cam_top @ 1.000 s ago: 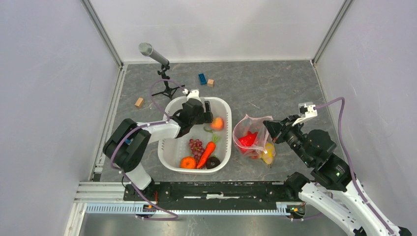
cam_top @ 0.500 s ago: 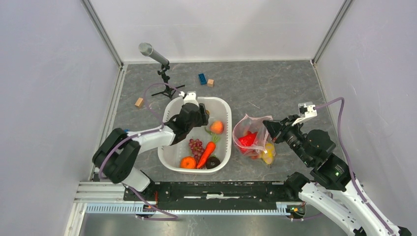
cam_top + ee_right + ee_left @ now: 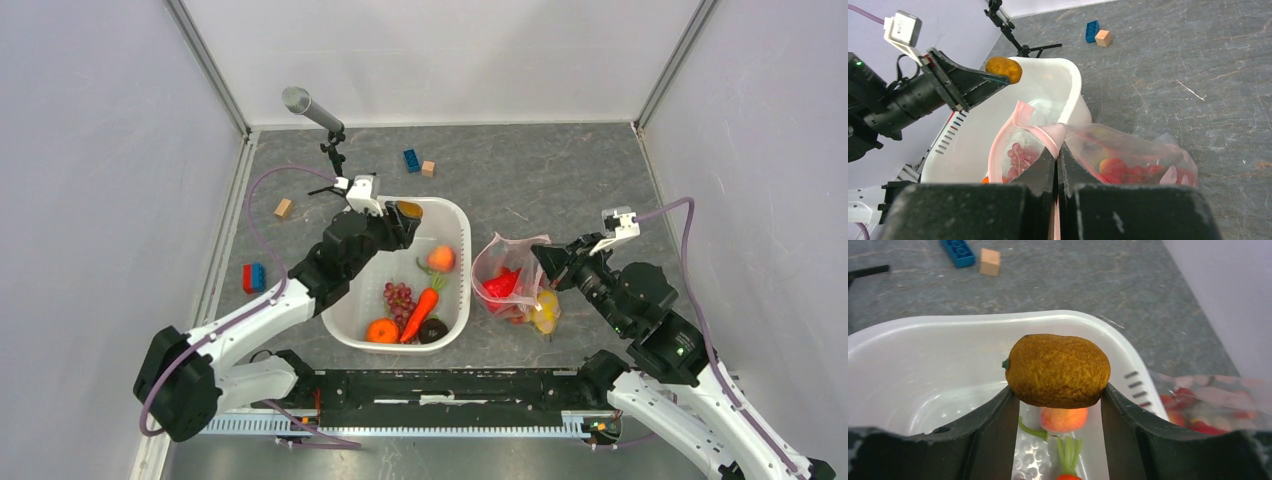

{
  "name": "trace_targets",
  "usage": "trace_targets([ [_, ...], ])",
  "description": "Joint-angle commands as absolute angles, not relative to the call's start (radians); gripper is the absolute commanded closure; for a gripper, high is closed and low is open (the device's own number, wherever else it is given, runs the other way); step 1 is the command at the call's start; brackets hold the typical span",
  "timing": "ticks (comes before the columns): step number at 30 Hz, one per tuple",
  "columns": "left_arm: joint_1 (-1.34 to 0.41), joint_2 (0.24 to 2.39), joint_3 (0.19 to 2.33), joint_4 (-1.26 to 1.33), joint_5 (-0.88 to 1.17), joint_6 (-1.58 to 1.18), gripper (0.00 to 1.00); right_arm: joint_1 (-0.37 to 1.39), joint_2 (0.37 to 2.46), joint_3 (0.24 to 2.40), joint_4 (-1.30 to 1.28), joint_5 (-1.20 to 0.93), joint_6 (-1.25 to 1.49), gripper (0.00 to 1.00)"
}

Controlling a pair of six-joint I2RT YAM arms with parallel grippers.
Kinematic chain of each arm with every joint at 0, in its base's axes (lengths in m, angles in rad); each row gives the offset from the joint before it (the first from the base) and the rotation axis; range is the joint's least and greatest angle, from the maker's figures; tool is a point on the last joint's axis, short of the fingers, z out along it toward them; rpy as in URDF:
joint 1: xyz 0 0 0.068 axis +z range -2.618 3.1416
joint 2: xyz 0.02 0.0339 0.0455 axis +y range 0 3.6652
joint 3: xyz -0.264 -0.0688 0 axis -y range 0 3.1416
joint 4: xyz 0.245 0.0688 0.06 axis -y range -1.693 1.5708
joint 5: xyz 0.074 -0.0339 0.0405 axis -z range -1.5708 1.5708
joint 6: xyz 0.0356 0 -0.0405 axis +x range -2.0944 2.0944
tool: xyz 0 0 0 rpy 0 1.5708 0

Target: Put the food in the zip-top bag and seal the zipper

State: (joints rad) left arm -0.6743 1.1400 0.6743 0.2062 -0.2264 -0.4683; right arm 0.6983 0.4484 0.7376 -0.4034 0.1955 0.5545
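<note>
Top view, L to R. Mid-left on the desk (image 3: 560, 170): a blue-red block (image 3: 253, 277), w/ a tan block (image 3: 283, 208) above it. Upper left: mic (image 3: 310, 110) on a stand. The L arm runs from lower left up to frame centre. The left tool (image 3: 404, 214) is clamped on a brown fruit (image 3: 409, 209), held over the top rim of the basin (image 3: 455, 310). Wrist view: the fruit sits betw. the two fingers (image 3: 998, 430), touching both, clear of the basin floor.

Upper centre, above the basin: blue block (image 3: 411, 160) and wood cube (image 3: 428, 168) just beside each other.

In the basin, top view: orange (image 3: 382, 330) at the lower edge, grapes (image 3: 398, 296) at centre, carrot (image 3: 424, 308) slanting w/ green end up. A dark item (image 3: 433, 331) lies beside the carrot's tip, can't tell what. Peach (image 3: 440, 259) is at upper right.

Just right of the basin: bag (image 3: 497, 262) on the desk w/ a pepper (image 3: 505, 283) and yellow fruit (image 3: 545, 312) inside. The right tool (image 3: 545, 262), centre-right, is closed on the bag's upper right edge. Its wrist view: jaws pinched tight on the pink zipper (image 3: 1020, 117), that edge raised, mouth gaping in a loop toward the basin. Red food (image 3: 1128, 172) shows thru the clear plastic at lower right.
</note>
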Motion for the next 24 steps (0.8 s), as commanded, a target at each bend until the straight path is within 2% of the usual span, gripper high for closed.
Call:
trace_targets([
  [1, -0.676, 1.05, 0.659, 0.252, -0.01, -0.434, 0.56, 0.697, 0.454, 0.733, -0.34, 0.186, 0.568, 0.98],
  [5, -0.691, 1.005, 0.683, 0.375, 0.298, -0.44, 0.55, 0.696, 0.459, 0.718, -0.323, 0.178, 0.576, 0.98],
  [8, -0.772, 0.977, 0.745, 0.378, 0.398, -0.381, 0.52, 0.697, 0.466, 0.711, -0.317, 0.171, 0.581, 0.98],
  [16, -1.024, 1.024, 0.9, 0.194, 0.384, -0.123, 0.5, 0.697, 0.473, 0.699, -0.298, 0.153, 0.597, 0.98],
  [24, -1.148, 1.193, 1.047, 0.007, 0.159, 0.045, 0.51, 0.698, 0.474, 0.708, -0.294, 0.134, 0.597, 0.98],
])
